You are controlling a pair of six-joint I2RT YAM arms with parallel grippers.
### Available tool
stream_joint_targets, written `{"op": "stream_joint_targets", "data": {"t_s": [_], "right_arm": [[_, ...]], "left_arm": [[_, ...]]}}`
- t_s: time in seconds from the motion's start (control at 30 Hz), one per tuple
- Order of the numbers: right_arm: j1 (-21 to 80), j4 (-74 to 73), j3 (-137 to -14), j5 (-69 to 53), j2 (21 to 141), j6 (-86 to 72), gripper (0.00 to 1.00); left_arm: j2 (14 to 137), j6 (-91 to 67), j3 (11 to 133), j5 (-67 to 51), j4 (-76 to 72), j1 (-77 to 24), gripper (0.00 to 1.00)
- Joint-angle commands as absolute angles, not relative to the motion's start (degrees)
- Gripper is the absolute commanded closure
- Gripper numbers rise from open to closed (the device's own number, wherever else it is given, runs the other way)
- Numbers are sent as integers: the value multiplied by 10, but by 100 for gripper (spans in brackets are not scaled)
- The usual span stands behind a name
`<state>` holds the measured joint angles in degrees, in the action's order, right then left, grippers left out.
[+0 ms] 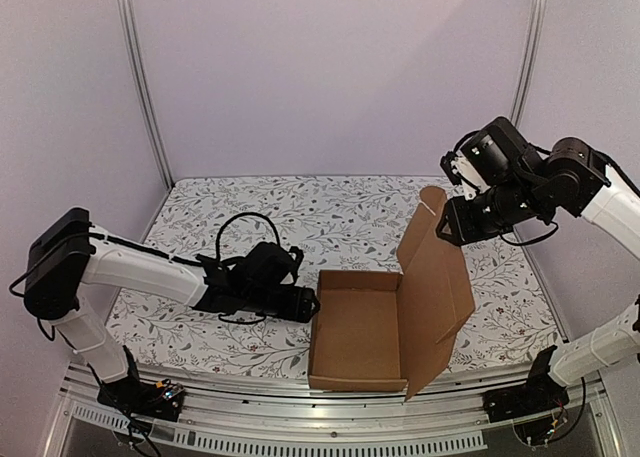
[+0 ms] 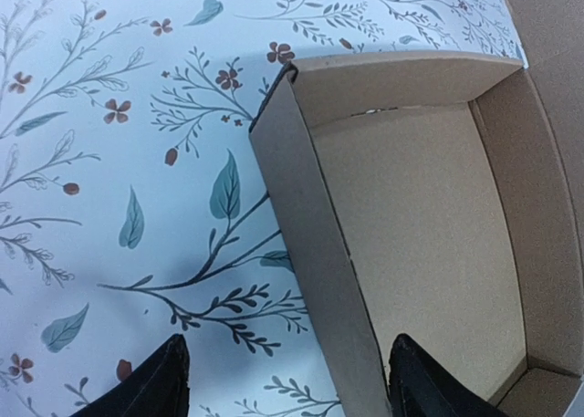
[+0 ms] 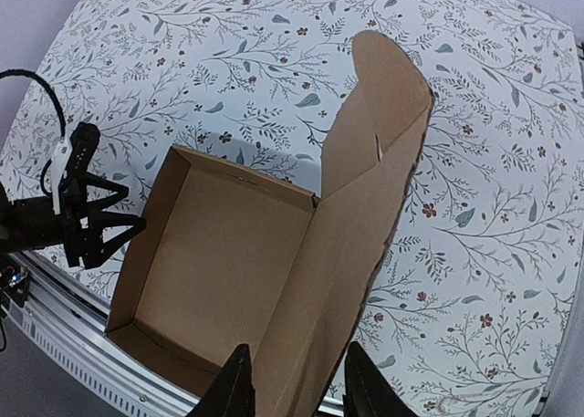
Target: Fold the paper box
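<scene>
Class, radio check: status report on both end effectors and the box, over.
Left end effector open, at box left wall. Right end effector at raised lid, grip unclear. Nothing in the way.

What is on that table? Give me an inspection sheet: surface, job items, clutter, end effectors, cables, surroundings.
Surface: floral-print cloth, lying flat.
Job's things: paper box at the near edge, walls up; its lid stands open on the right side.
Clutter: nothing seen.
End effectors: left end effector open, astride the box's left wall; right end effector astride the lid's free edge, grip unclear.
Cables: black cable loop over the left wrist; black cable under the right wrist.
Surroundings: lilac walls, metal posts, metal rail along the near edge.
</scene>
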<state>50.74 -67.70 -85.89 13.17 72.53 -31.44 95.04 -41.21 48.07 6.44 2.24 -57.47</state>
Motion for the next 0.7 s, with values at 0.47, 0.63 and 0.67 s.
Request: {"op": "stream_joint_targets", "data": {"t_s": [0.47,0.63,0.67], "right_arm": [[515,-752,-1090,223,889,-117,100],[525,-700,-1123,248,939,40,100],[529,-687,-1125,246,945,84,100]], "left_arm": [[756,-405,430,196,113,-560,25],[681,-402,415,249,169,-557,24],[668,-401,412,258,179,-556,24]]}}
